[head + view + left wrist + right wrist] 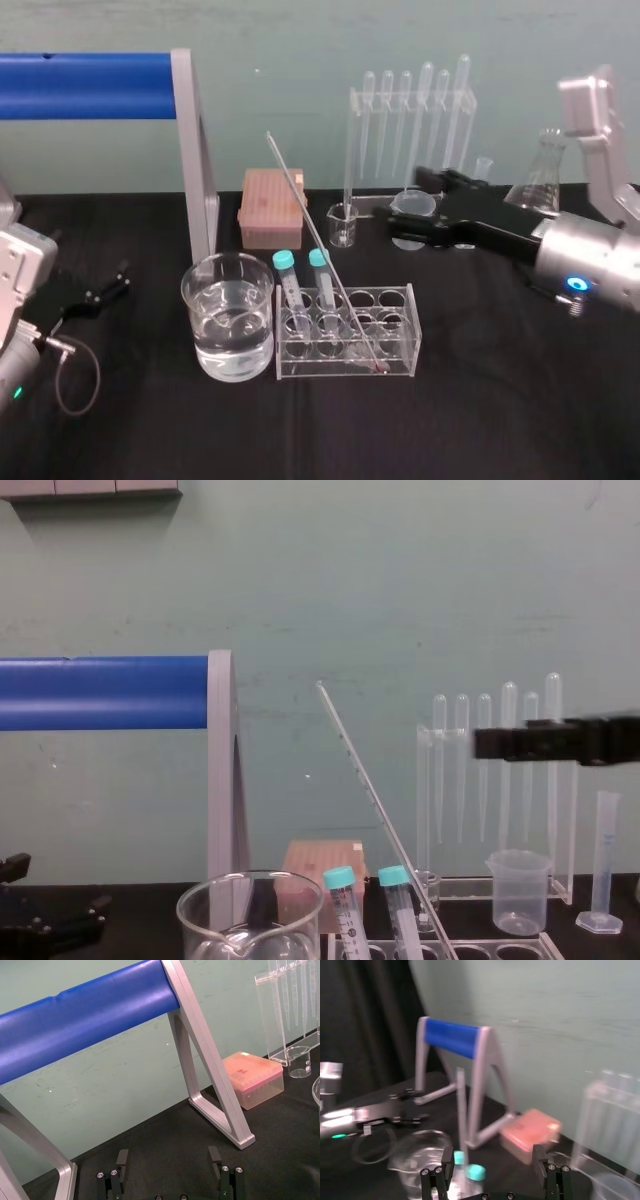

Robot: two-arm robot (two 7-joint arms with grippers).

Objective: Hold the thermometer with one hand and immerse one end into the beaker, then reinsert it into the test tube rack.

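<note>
Two teal-capped tubes (290, 285) and the thermometer (325, 250) stand in the test tube rack (345, 335) at lower centre of the head view. The thermometer is tilted, with its red tip low at the rack's front. Beaker (228, 315), holding clear liquid, sits just left of the rack. Left gripper (168, 1160), far left on the bench (500, 400): fingers spread, empty. Right gripper (410, 200), upper right: fingers wide apart, empty, well apart from the thermometer.
</note>
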